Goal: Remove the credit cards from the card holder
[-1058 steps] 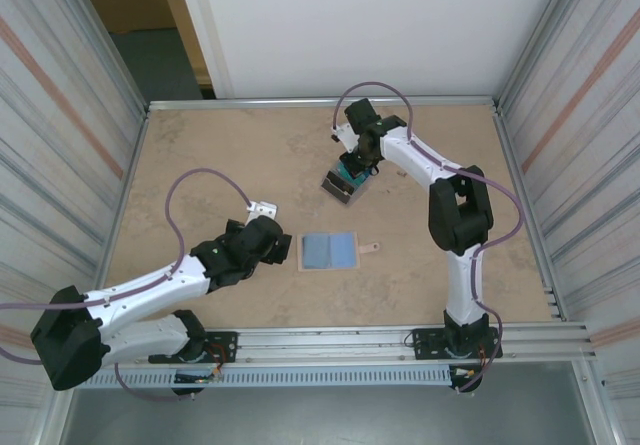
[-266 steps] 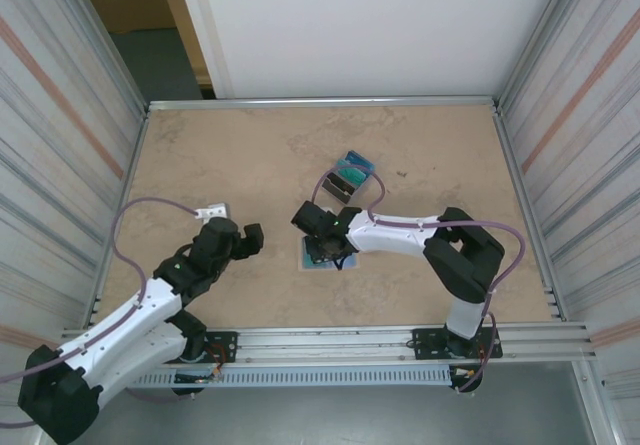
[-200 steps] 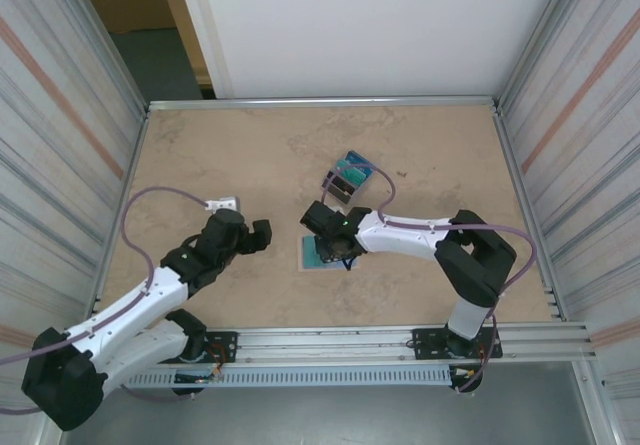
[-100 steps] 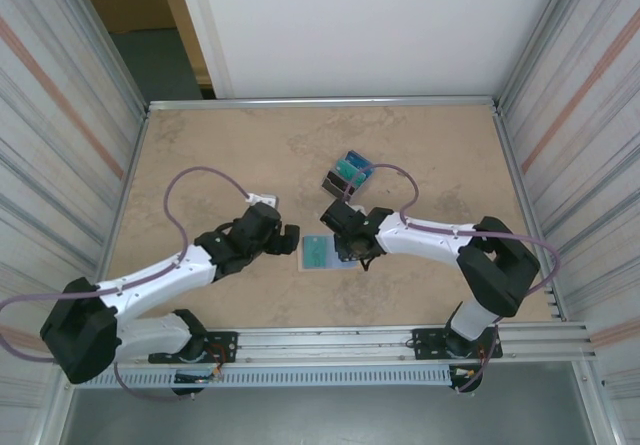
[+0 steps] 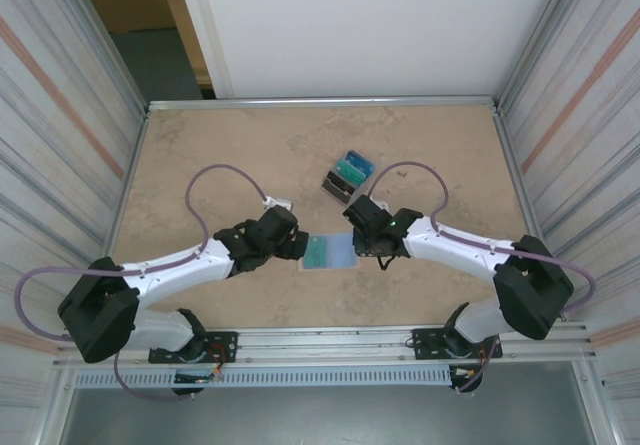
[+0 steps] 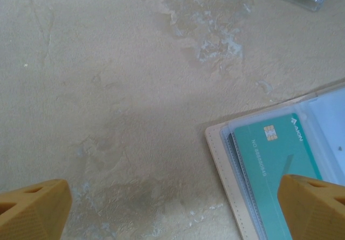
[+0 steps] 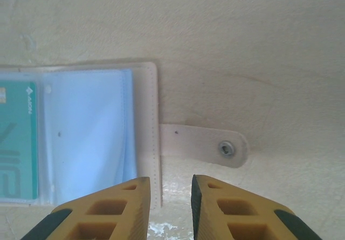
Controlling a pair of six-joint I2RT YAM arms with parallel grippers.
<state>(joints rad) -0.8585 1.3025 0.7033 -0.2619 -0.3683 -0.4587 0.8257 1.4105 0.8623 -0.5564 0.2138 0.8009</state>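
The card holder point(image 5: 329, 252) lies open and flat on the table point(image 5: 220, 155). It sits about midway between the left and right edges, and a little closer to the near edge than to the far one. Its left half holds a teal card point(image 5: 317, 254) tucked under a clear sleeve, and its right half is pale blue. In the left wrist view the teal card point(image 6: 272, 162) shows a small chip and a printed number. A short tab point(image 7: 204, 143) with a metal snap sticks out from the holder's right edge and lies flat on the table.

The left claw point(image 5: 292, 247) is just beside the holder's left edge, low over the table. Its jaws are spread wide with nothing between them, and one fingertip point(image 6: 314, 207) hangs over the corner of the teal card.

The right claw point(image 5: 366, 249) is at the holder's right edge. In its own wrist view the right claw point(image 7: 171, 185) has its jaws apart by only a narrow gap. Bare table and the rim of the holder show through that gap, and nothing is gripped. The tab is just ahead of the fingertips.

A small pile of cards point(image 5: 348, 175), teal and dark, lies apart from the holder toward the far edge.
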